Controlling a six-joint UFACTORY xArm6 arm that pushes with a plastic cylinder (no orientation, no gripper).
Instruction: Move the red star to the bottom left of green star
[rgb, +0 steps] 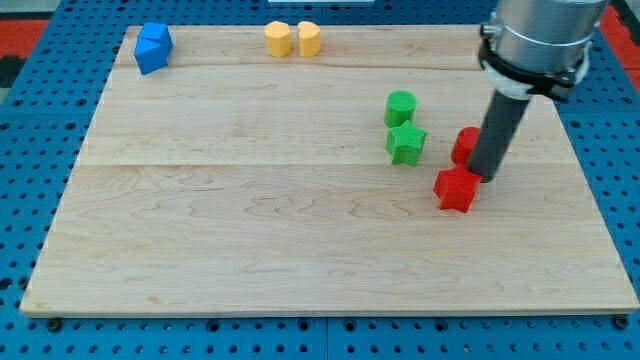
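Note:
The red star (456, 189) lies on the wooden board at the view's right, below and right of the green star (405, 143). My tip (487, 177) stands just right of and above the red star, touching or nearly touching its upper right edge. A second red block (465, 146) sits right behind the rod, partly hidden by it; it is a cylinder. A green cylinder (400, 107) stands just above the green star.
Two yellow blocks (278, 39) (309, 39) sit side by side at the board's top middle. Two blue blocks (152, 47) sit together at the top left corner. The board's right edge (590, 200) is near the rod.

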